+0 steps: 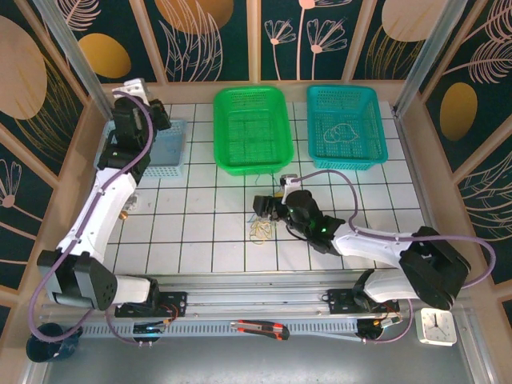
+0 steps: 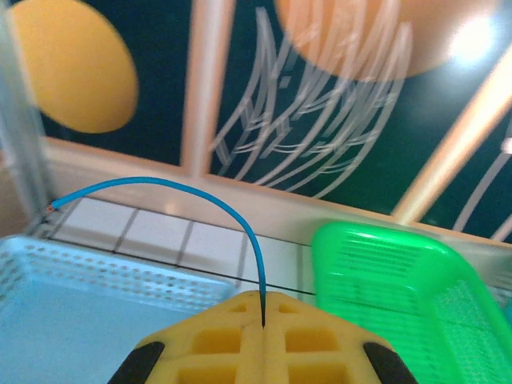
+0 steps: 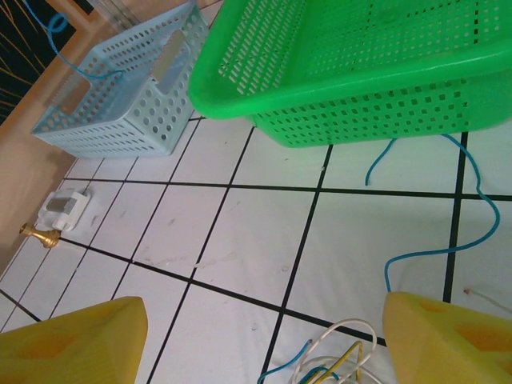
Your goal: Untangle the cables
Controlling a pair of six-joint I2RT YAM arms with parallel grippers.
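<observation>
The left gripper is clamped on a blue cable above the pale blue basket, far left; the right gripper stands wide (nothing between its fingers) over the tangled cables mid-table, nearer than the green basket.

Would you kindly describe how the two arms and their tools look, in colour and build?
The left arm and right arm have white shells with black joints, each trailed by a purple-grey cord. The left tool and right tool have chunky yellow fingers, the left's with recessed pockets.
</observation>
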